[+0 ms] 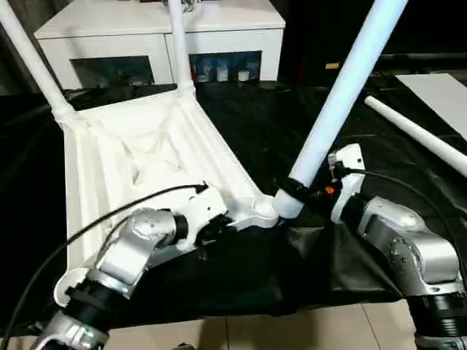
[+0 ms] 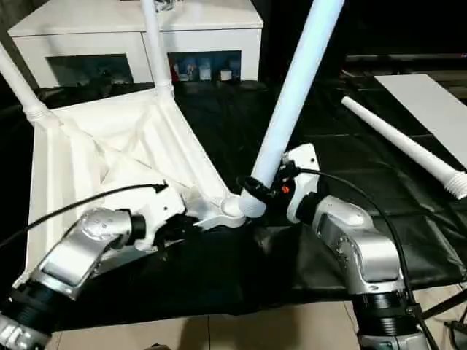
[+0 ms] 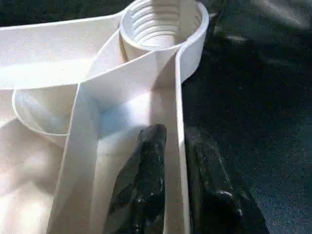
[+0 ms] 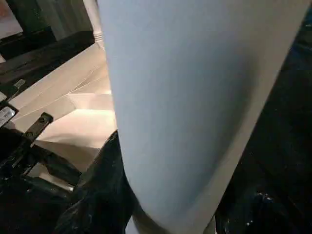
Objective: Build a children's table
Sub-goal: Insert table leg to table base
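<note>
The right pincer (image 2: 257, 191) clamps a leg (image 1: 343, 98) beside the tabletop's (image 1: 139, 157) socket (image 3: 161, 24); the left pincer (image 3: 180, 185) straddles the rim, steadying it.

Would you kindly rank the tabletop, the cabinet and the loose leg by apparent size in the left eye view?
1. Tabletop, though it is nearer the camera.
2. Cabinet, farther and partly cropped.
3. Loose leg, clearly smallest.

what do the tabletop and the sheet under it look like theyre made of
Tabletop: apparently moulded white plastic with a smooth, slightly glossy finish; its underside shows thin ribs and a threaded corner socket. Sheet: looks like thin black plastic film, crinkled and shiny with highlights, though coated fabric is possible.
</note>
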You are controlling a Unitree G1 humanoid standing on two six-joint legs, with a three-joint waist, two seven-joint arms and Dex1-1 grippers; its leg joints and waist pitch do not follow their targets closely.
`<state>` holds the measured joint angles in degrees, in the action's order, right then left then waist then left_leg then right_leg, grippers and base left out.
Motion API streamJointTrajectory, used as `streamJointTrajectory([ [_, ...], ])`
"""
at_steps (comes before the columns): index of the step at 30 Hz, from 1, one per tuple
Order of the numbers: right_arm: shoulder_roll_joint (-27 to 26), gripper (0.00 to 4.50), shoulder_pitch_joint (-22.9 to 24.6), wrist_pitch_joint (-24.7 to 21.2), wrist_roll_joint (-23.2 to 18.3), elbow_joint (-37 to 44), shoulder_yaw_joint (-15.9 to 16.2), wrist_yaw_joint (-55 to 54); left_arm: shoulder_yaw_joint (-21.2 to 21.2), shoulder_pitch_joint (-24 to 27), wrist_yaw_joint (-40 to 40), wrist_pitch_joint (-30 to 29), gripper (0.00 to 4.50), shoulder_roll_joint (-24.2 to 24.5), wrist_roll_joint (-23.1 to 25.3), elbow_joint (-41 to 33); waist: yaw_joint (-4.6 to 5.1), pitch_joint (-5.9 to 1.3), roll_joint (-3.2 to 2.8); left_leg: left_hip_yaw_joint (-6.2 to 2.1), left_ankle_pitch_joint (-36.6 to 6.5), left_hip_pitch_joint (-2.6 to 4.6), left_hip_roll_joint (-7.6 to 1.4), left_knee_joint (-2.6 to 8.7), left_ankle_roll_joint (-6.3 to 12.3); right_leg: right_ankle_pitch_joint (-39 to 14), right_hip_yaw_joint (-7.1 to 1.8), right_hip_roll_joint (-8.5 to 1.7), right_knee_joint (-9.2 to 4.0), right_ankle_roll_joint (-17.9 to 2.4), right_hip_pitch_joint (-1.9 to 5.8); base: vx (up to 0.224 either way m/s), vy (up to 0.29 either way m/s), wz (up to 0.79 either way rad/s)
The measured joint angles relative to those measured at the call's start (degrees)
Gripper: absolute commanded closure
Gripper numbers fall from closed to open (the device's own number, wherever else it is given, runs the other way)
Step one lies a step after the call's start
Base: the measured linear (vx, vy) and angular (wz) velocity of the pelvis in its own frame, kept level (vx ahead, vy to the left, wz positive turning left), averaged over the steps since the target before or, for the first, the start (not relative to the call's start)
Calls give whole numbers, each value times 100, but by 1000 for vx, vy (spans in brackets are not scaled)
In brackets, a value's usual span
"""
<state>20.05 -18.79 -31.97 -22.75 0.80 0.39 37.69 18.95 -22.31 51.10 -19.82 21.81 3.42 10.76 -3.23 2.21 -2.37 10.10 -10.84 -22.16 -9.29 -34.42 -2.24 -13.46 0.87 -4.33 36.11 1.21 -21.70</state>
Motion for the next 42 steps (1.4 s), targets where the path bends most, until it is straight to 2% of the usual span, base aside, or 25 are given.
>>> streamJointTrajectory([
  [11,34,263,-359,85,37,-438,134,277,13,-82,221,103,372,201,-96,132,56,17,38,1,3,1,-3,0,-5,5,1,1,4,-4,-6,0,0,0],
  [15,35,263,-527,120,56,-567,133,341,80,-80,358,-9,417,327,-88,40,78,16,38,2,4,2,-6,1,-5,5,1,4,4,-4,-6,0,0,0],
  [19,28,263,-592,133,62,-655,142,417,96,-79,360,-164,437,360,-130,-30,82,16,43,3,4,2,-6,0,-5,5,2,4,4,-4,-6,0,0,0],
  [26,-73,263,-625,137,59,-837,211,486,63,-14,376,-239,448,392,-151,-162,15,17,46,6,4,-1,-6,-2,-5,7,1,3,3,-8,-6,0,0,0],
  [28,-22,263,-612,120,59,-835,249,615,108,120,444,-308,448,423,-174,-446,-12,17,47,8,2,-9,-6,-1,-2,7,1,2,-6,-8,-8,0,0,0],
  [33,142,263,-546,-81,38,-804,263,724,409,278,486,-764,448,251,-247,-1058,-189,19,50,18,10,-36,-5,-6,40,6,5,-5,-18,-9,-22,0,0,0],
  [42,230,263,-558,-227,-1,-775,386,938,568,227,228,-795,449,65,-22,-979,-189,19,51,31,7,0,-6,-8,21,14,-3,-10,-8,-18,6,0,0,0],
])
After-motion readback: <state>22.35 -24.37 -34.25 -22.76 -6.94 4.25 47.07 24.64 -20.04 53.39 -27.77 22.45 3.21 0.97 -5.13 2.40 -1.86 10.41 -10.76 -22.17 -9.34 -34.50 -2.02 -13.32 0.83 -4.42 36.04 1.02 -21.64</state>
